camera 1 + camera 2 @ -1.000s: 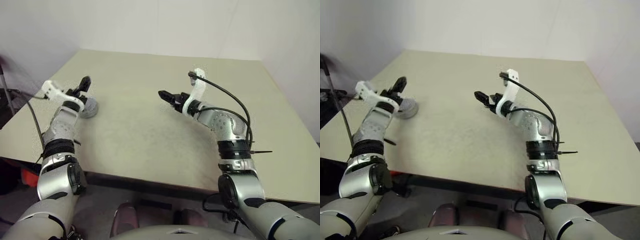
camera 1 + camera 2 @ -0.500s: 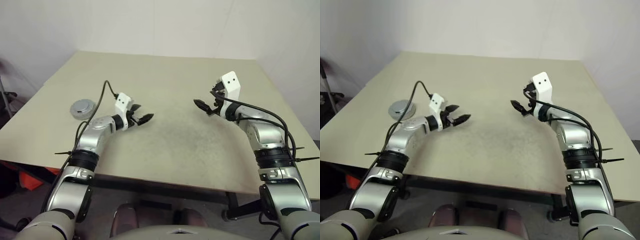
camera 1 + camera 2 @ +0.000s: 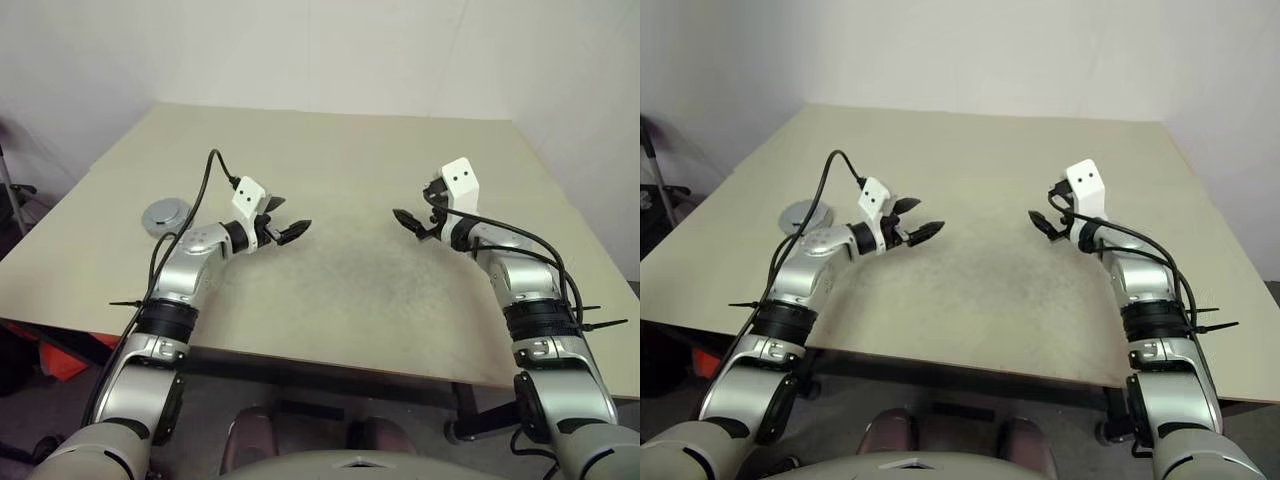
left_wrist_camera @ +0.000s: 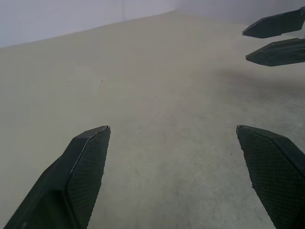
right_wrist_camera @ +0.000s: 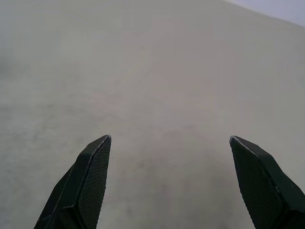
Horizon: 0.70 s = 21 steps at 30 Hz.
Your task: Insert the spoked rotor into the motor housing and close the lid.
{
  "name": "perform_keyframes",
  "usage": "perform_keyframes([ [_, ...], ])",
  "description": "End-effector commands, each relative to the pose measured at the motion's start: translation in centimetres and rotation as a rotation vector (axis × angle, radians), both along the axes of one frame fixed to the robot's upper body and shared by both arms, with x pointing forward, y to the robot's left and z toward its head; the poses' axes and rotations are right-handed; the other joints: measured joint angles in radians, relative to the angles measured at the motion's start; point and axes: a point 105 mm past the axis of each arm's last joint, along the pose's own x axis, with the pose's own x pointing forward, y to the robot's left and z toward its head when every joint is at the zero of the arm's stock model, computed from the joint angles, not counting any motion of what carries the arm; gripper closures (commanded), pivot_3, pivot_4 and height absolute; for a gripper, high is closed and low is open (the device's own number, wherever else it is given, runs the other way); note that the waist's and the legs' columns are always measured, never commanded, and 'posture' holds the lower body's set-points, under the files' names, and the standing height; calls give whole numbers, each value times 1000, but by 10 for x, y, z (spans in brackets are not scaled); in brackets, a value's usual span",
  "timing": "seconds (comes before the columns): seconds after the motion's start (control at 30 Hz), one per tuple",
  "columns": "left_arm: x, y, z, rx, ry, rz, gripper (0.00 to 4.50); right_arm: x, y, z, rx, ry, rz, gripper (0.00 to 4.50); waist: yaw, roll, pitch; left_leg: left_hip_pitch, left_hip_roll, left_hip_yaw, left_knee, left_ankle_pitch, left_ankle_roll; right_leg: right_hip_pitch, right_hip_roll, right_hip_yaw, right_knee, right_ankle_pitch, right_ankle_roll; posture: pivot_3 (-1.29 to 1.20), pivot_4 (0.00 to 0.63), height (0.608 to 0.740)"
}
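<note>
Left claw [image 3: 287,221] away from lid [image 3: 166,213]

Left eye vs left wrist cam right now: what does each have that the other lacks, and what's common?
Left eye, not wrist: the lid, smooth grey-silver face up, lying on the table near its left edge, outboard of the left arm; both arms with their cables; the wall behind. Left wrist, not eye: the textured pads of the left gripper close up. Shared: the tabletop, the left gripper open, the right gripper open opposite it, both holding nothing.

Beige table [image 3: 350,290] with a worn, mottled top, plain white wall [image 3: 300,50] behind it
</note>
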Motion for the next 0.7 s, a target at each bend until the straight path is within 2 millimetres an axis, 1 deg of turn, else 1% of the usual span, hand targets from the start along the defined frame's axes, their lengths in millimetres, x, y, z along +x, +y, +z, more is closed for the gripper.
perform_keyframes([
  [0.03, -6, -3, 14, -1, -43, -23, 36, 8, -1, 21, 15, -81, -17, 0, -1, 0, 0, 0, 0, 0, 0, 0, 0, 0, 0, 0, 0, 0, 0, 0, 0, 740],
  [0.13, -3, -2, 17, 4, -50, -5, 36, 9, -1, 21, 18, -88, -20, 0, 0, 0, 0, 0, 0, 0, 0, 0, 0, 0, 0, 0, 0, 0, 0, 0, 0, 740],
  [0.27, -1, -5, 21, -5, -60, -4, 36, 13, 2, 24, 14, -107, -12, 0, 0, 0, 0, 0, 0, 0, 0, 0, 0, 0, 0, 0, 0, 0, 0, 0, 0, 740],
  [0.57, -4, -4, 17, 0, -48, 5, 36, 15, -1, 27, 26, -129, -28, 0, 0, 0, 0, 0, 0, 0, 0, 0, 1, 0, 0, 0, 0, 0, 0, 0, 0, 740],
  [0.7, -3, -3, 16, 6, -47, 15, 36, 14, -1, 25, 42, -111, -27, 0, 0, 0, 0, 0, 0, 0, 0, 0, 1, 0, 0, 0, 0, 0, 0, 0, 0, 740],
])
